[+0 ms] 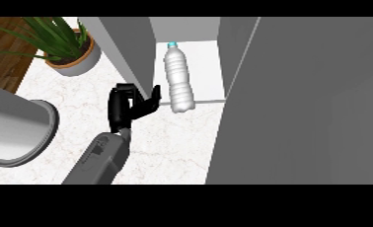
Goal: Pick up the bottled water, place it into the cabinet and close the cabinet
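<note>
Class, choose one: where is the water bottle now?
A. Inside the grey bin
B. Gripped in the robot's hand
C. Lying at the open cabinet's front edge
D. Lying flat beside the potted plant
C: the water bottle lies on its side at the cabinet opening, apart from the left hand.

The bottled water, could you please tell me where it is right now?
In the head view, the bottled water lies on its side at the open cabinet, its base past the front edge at centre, immediately right of the left robot hand.
</note>
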